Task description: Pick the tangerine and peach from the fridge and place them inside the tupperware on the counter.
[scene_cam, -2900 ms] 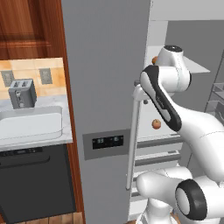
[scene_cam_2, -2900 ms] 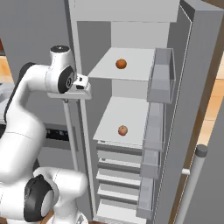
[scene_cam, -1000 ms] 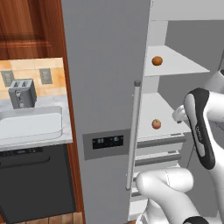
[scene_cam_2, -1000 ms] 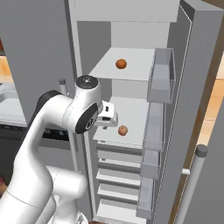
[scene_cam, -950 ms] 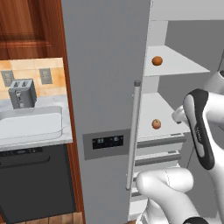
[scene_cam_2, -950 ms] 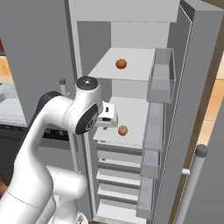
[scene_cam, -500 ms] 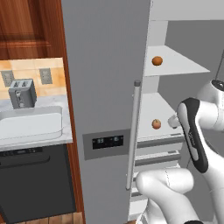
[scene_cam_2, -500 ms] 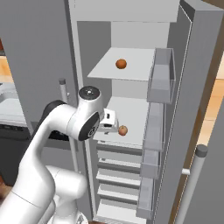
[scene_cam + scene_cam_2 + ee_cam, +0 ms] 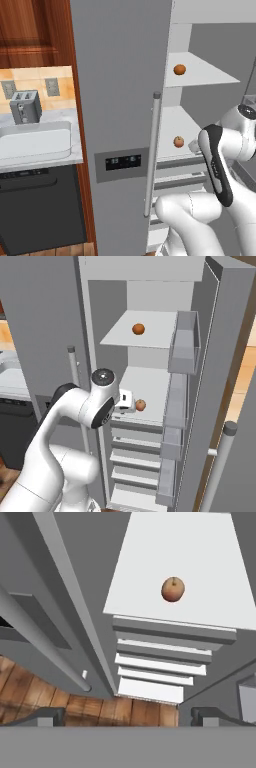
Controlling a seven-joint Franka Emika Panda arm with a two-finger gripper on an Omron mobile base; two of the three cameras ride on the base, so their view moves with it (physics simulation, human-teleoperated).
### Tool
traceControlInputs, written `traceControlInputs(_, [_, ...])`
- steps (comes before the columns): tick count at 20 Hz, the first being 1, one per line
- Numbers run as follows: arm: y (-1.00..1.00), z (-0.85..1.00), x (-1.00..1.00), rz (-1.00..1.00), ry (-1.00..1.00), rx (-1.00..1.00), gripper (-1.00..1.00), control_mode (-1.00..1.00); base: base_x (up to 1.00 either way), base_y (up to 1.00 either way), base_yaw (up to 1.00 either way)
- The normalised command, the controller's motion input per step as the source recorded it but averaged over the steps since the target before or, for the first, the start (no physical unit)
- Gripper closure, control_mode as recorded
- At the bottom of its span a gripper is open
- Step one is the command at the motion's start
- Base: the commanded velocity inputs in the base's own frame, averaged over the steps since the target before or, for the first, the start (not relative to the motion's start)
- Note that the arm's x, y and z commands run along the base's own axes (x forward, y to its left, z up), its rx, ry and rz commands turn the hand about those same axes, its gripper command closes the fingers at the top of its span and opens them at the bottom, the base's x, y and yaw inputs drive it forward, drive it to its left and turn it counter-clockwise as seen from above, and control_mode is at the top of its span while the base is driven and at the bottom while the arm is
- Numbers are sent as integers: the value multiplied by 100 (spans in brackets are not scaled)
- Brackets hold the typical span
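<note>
Open fridge (image 9: 210, 356), white shelves bared. On the middle shelf (image 9: 150, 388), near its front edge, the peach (image 9: 141, 404); out in front, still well short of it, the pincer (image 9: 129, 404), aimed downward past the shelf edge. Fingertips well apart, clamped on nothing. Round fruit, no long axis

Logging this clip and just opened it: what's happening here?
The arm is reaching into the open fridge with its gripper still short of the peach on the lower shelf, nothing held. The tangerine sits on the shelf above. The tupperware waits on the counter, beside a toaster.
</note>
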Motion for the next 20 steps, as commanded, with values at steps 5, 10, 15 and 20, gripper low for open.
traceControlInputs(5, [-1, -11, 17, 8, -1, 0, -100, -100, 0, 0, 0])
traceControlInputs(10, [-12, -1, 17, 9, 0, 0, -100, -100, 0, 0, 0])
traceControlInputs(15, [-30, 0, 12, 12, 0, 0, -100, -100, 0, 0, 0])
traceControlInputs(20, [-19, -7, 25, 13, 0, 0, -100, -100, 0, 0, 0])
